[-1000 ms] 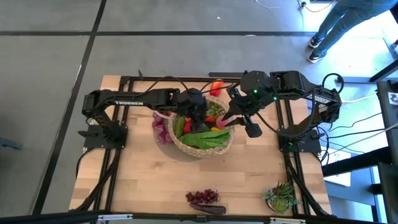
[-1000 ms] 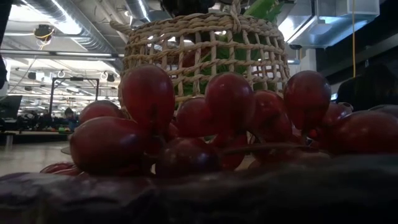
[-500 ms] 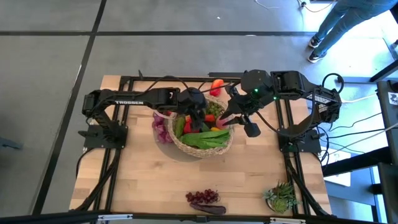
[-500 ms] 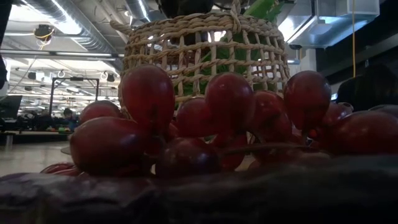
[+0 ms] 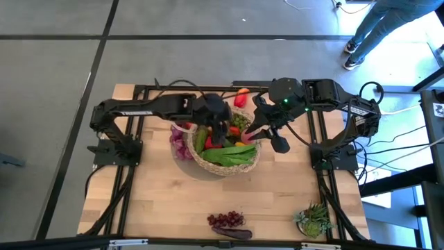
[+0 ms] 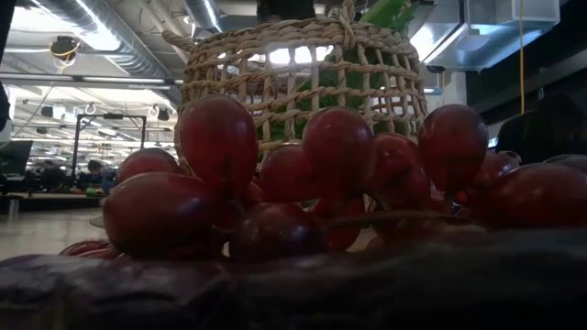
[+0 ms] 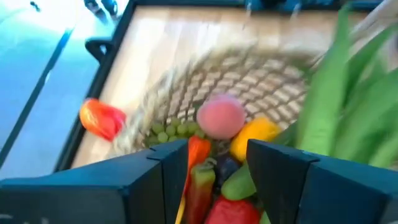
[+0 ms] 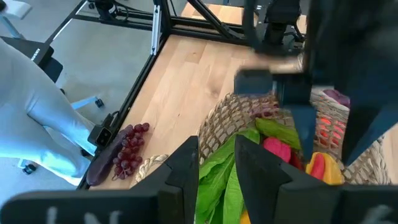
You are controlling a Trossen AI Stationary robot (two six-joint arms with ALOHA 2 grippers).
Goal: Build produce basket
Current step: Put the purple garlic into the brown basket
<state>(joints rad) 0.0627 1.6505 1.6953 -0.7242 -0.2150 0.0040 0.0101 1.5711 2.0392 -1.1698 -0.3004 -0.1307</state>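
Basket (image 5: 225,163) filling | left gripper (image 7: 217,163) parted, empty, above produce (image 5: 229,149) | right gripper (image 8: 216,163) narrowly parted high over basket | next: fetch grapes (image 5: 226,219)

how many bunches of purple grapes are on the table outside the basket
1: the grapes lie near the table's front edge, well apart from the basket. Other produce could be hidden behind the arms.

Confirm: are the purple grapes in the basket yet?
No. In the high view the purple grapes lie on the bare table near its front edge, well apart from the basket.
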